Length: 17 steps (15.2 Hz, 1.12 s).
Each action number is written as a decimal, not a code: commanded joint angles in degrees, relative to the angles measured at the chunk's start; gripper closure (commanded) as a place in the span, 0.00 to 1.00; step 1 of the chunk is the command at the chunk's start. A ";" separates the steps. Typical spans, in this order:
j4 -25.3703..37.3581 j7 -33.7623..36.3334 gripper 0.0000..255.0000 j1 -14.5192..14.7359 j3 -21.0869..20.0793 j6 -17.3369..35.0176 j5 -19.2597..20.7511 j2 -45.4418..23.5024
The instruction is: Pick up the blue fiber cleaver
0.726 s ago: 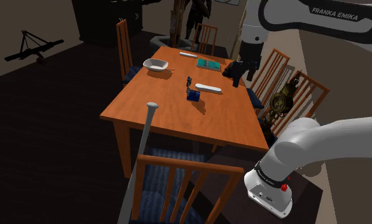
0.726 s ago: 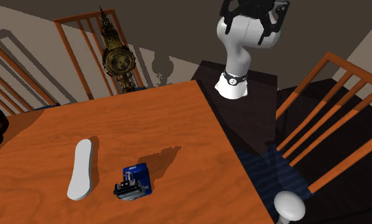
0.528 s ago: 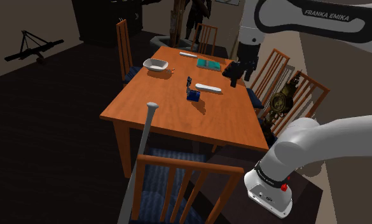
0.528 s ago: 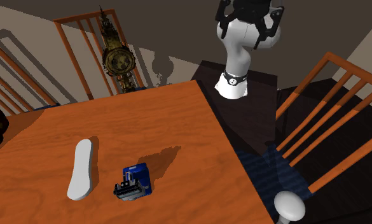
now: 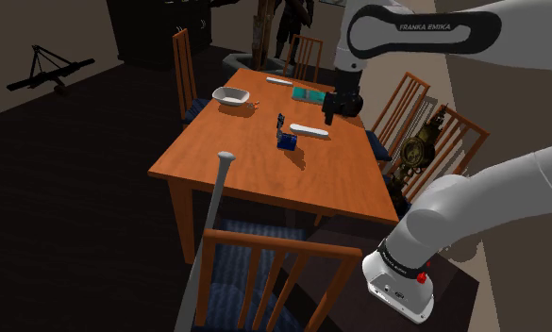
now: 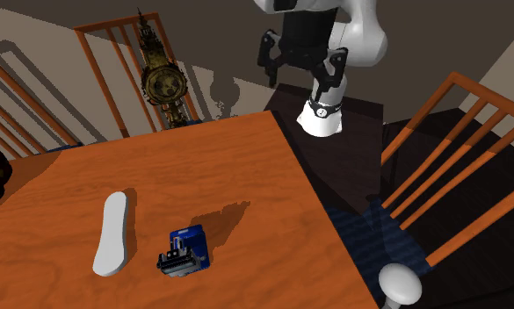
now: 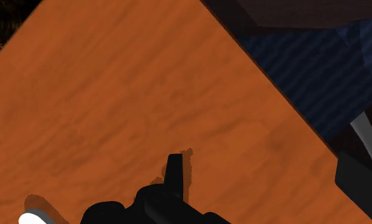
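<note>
The blue fiber cleaver (image 5: pixel 286 140) stands near the middle of the orange wooden table (image 5: pixel 255 165), with a dark lever sticking up from it. In the second exterior view the cleaver (image 6: pixel 184 250) is a small blue block with a grey-black front, beside a white oblong bar (image 6: pixel 112 233). My gripper (image 5: pixel 332 113) hangs over the table's far right side in the shoulder view, well above and apart from the cleaver. Its fingers stand apart with nothing between them (image 6: pixel 297 75). The wrist view catches the gripper's dark fingers, not the cleaver.
A white bowl (image 5: pixel 231 95), a teal book (image 5: pixel 310 95) and a second white bar (image 5: pixel 279 82) lie at the table's far end. Wooden chairs (image 5: pixel 264 273) with blue seats ring the table. A brass clock (image 6: pixel 163 83) stands behind it. My stand (image 6: pixel 322 118) is off one corner.
The arm has swung the gripper toward the shoulder view's left, out over the table, and it has come lower in the second exterior view. The cleaver and other objects have not moved.
</note>
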State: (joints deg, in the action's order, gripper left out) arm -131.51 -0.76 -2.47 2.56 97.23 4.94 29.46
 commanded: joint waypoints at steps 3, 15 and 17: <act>3.07 -3.83 0.00 -0.16 2.26 5.52 0.08 -7.36; 20.09 -16.20 0.00 -1.11 6.74 16.03 -4.66 -32.19; 24.10 -18.23 0.00 -1.57 6.94 16.70 -5.97 -36.57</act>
State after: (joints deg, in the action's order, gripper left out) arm -109.68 -17.89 -3.82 9.36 113.87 -0.38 -4.95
